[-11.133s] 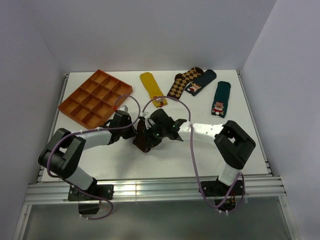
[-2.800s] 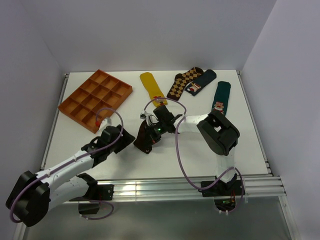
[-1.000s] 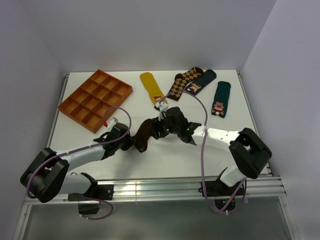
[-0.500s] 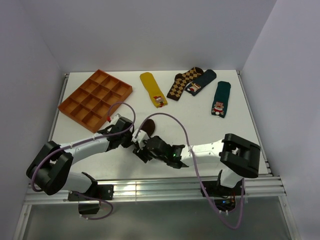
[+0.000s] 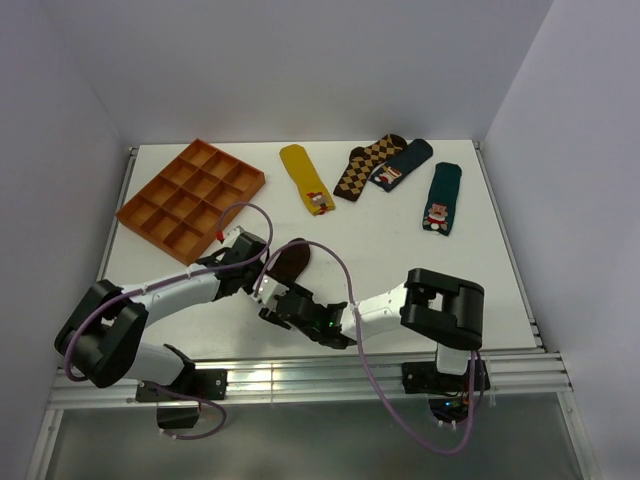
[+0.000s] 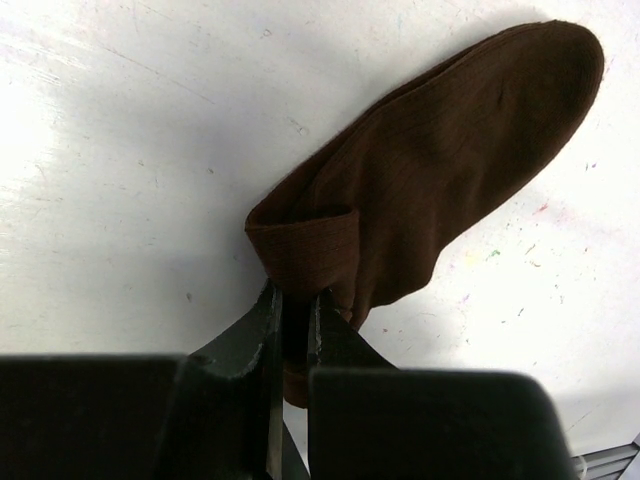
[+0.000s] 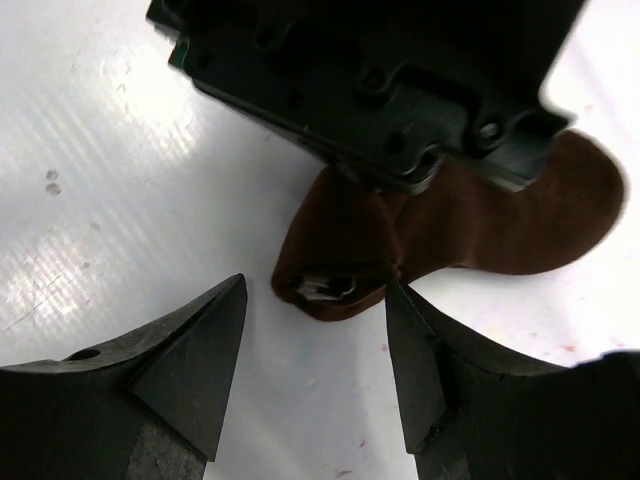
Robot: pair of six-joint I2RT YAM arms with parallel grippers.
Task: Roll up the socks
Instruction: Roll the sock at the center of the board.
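- The brown sock (image 5: 292,258) lies on the white table (image 5: 400,240) a little left of centre and low in the overhead view, its rounded toe pointing to the upper right.
- It is a plain, finely ribbed knit, dull and soft-looking. The toe half lies flat, and the other end is folded over into a thick lump (image 6: 305,240).
- In the right wrist view a few pale stripes (image 7: 325,285) show inside that folded end.
- The left gripper (image 6: 293,300) has its thin black fingers pressed close together, with the sock's folded end pinched between them.
- The right gripper (image 7: 315,290) is spread wide, with a wedge-shaped dark finger on either side of the folded end. I can't tell whether either finger touches the fabric.
- Seen from above, the two grippers meet at the sock's lower end, the left gripper (image 5: 262,280) just above the right gripper (image 5: 275,305).
- A hard orange tray (image 5: 190,195) with a grid of square compartments sits at the upper left.
- Along the top lie a yellow sock (image 5: 305,178), a diamond-patterned sock (image 5: 362,167) overlapping a navy sock (image 5: 402,163), and a green sock (image 5: 441,197) with a small figure on it.
- All four of these lie flat and well apart from the arms.
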